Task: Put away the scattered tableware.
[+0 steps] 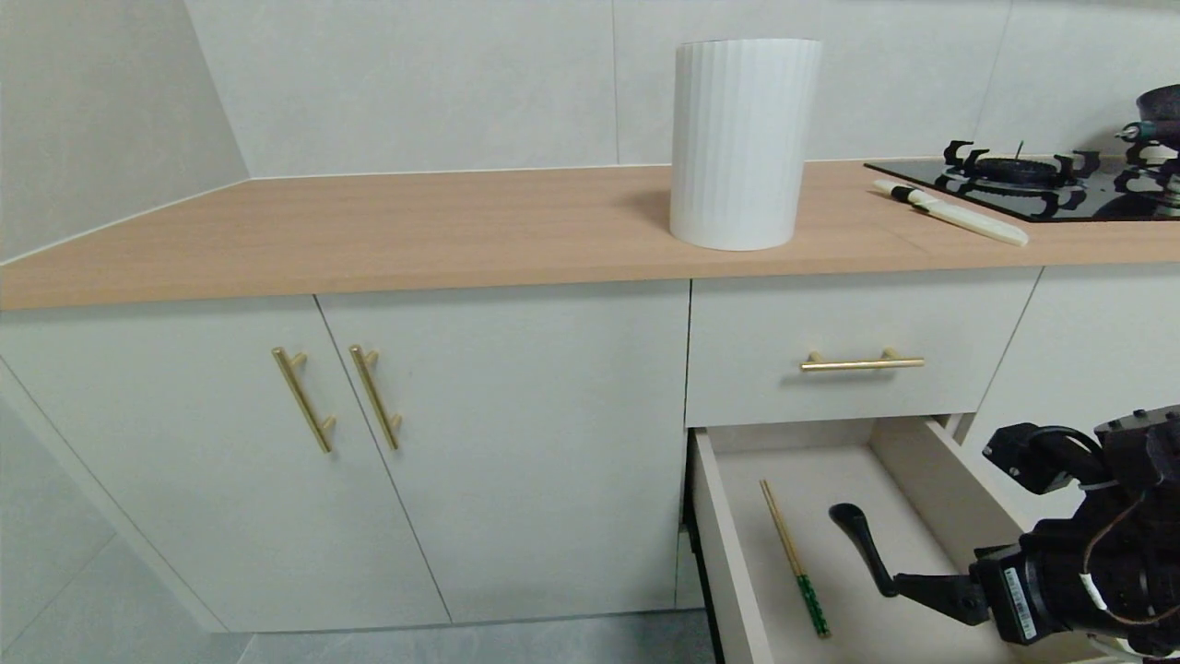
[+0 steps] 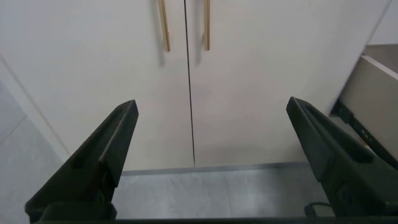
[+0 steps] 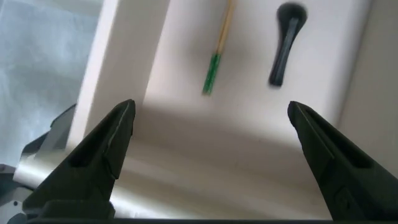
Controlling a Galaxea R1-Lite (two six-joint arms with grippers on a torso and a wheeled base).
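A low drawer [image 1: 724,544] stands pulled out at the lower right. Inside it lie a pair of wooden chopsticks [image 1: 793,558] with green ends and a black spoon [image 1: 862,544], side by side and apart. On the countertop near the stove rests a cream knife [image 1: 954,212] with a black band. My right gripper [image 1: 945,515] hangs open over the front of the drawer, holding nothing. In the right wrist view the chopsticks [image 3: 217,53] and the spoon [image 3: 283,46] lie beyond my right gripper [image 3: 211,109]. My left gripper [image 2: 211,109] is open and empty, facing the cabinet doors [image 2: 186,81].
A tall white ribbed container [image 1: 742,143] stands on the wooden countertop [image 1: 415,231]. A black gas stove [image 1: 1023,180] is at the far right. Above the open drawer is a closed drawer with a gold handle [image 1: 862,362]. Two cabinet doors [image 1: 369,443] are shut.
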